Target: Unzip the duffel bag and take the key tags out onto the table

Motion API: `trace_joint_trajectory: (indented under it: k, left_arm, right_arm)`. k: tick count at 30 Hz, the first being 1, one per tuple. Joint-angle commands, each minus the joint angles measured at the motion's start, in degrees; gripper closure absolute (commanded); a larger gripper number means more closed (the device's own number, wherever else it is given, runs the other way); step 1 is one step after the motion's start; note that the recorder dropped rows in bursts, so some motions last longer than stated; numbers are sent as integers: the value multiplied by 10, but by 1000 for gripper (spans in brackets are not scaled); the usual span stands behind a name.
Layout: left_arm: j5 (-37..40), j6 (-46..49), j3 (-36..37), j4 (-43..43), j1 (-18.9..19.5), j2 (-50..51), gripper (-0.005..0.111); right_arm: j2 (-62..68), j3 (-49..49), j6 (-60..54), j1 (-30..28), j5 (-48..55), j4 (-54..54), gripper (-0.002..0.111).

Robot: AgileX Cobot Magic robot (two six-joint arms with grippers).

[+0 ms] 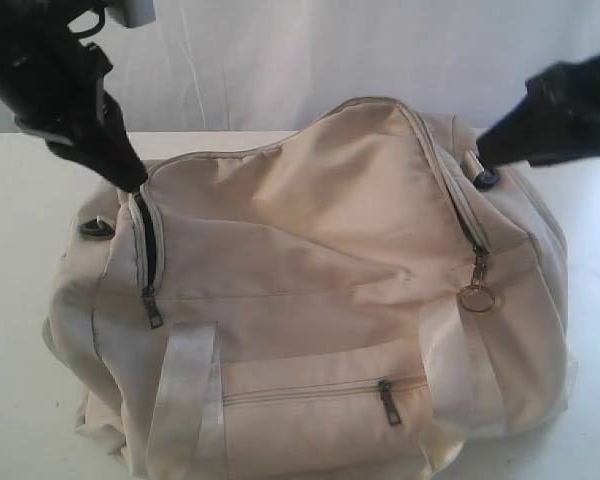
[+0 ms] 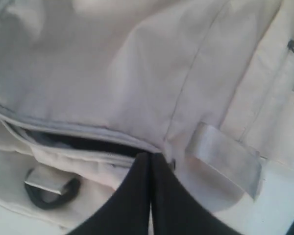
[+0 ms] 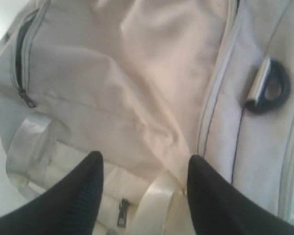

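The duffel bag (image 1: 320, 220) sat mid-desk (image 1: 20, 200), its main zip gaping dark at the left end (no key tags in sight). Your left gripper (image 2: 150, 164) was pressed together at the flap's edge there, though I couldn't tell whether it had caught cloth. Your right gripper (image 3: 145, 161) hovered spread over the other end. Opening looked unfinished; next you'd likely need that flap raised.

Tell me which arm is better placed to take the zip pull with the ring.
Right, probably. The right gripper is open and hangs over the end of the bag where the ringed pull lies. The left gripper is shut at the opposite end, by the partly open zip.
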Motion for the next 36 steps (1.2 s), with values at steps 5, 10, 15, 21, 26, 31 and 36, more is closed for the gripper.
trace_joint_trajectory:
  k: [5,10,15,21,26,31,36]
  left_arm:
    - [-66,-32,189,-4,1,-171,107]
    - [-134,-69,287,-2,1,-247,107]
    - [-142,-73,368,-2,1,-280,107]
    - [-162,-81,412,-14,1,-284,107]
    - [-199,-80,423,-28,1,-284,107]
    - [-206,-75,423,-28,1,-284,107]
    - [-219,-75,423,-28,1,-284,107]
  right_arm:
    - [211,-255,-38,35,23,-15,60]
    - [346,-422,-28,86,70,-95,59]
    - [438,-538,-92,117,76,-120,45]
    - [483,-543,-198,157,76,-185,37]
    - [510,-543,-220,170,70,-251,37]
    - [519,-543,-220,170,73,-237,38]
    - [518,-543,-214,170,76,-178,72]
